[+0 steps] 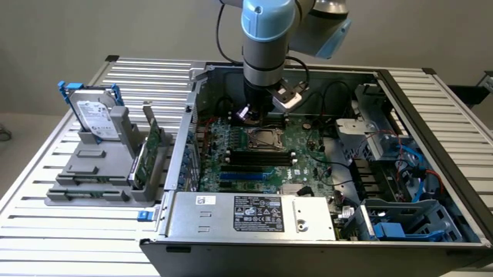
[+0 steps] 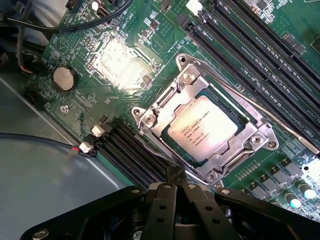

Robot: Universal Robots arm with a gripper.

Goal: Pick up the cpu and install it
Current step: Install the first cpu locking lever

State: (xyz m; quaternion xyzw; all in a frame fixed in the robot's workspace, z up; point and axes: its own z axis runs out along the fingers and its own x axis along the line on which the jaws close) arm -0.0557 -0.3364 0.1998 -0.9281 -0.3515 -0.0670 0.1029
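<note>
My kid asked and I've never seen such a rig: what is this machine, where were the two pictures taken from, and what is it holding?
A robot arm reaches into an open computer case lying on a slatted metal table. The exterior view comes from a camera off the arm; the wrist view from a camera on its wrist, looking past the gripper at the motherboard. The cpu, a small silvery square chip, sits in its socket just beyond the gripper, which is shut with nothing visibly held. At the exterior view's left, a grey rack holds a hard drive and a green circuit card.
</note>
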